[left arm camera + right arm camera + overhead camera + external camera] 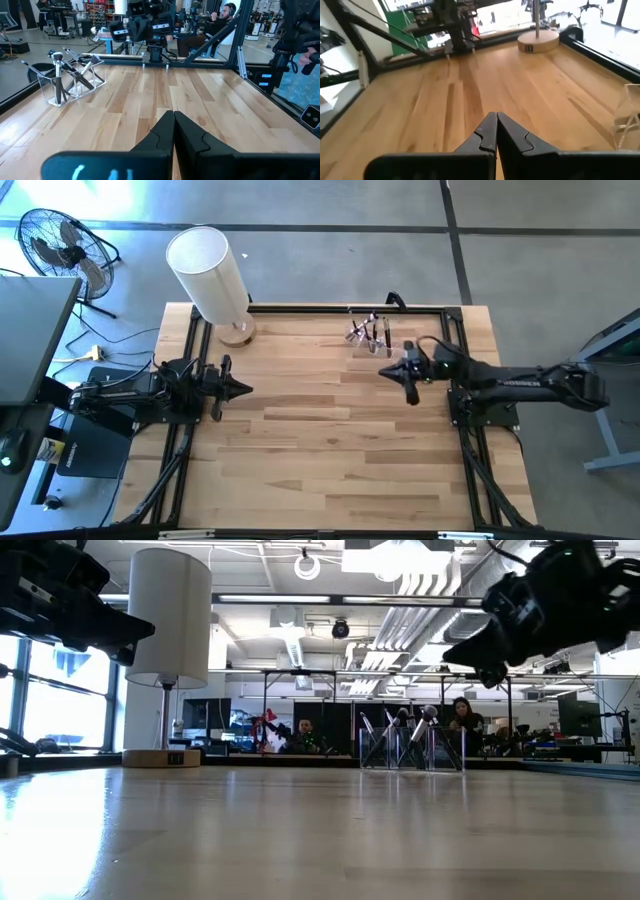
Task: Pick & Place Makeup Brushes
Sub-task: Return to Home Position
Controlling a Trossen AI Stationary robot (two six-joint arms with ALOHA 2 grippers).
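Note:
Several makeup brushes [366,330] stand leaning in a clear acrylic holder [70,82] near the table's far edge, right of the middle, bristle ends up. The low view shows the holder [410,745] far off. My right gripper [385,372] hangs shut above the wood just near of the holder, pointing toward the table's left, with nothing between its fingers [496,127]. A corner of the holder [625,120] shows at the edge of the right wrist view. At the table's left side my left gripper [240,388] is shut and holds nothing [173,125].
A table lamp with a white shade [210,270] stands on its round wooden base [237,332] at the far left. A black frame [330,308] runs along the table's edges. Bare wood [320,440] lies between the arms and toward the near edge. People sit in the room beyond.

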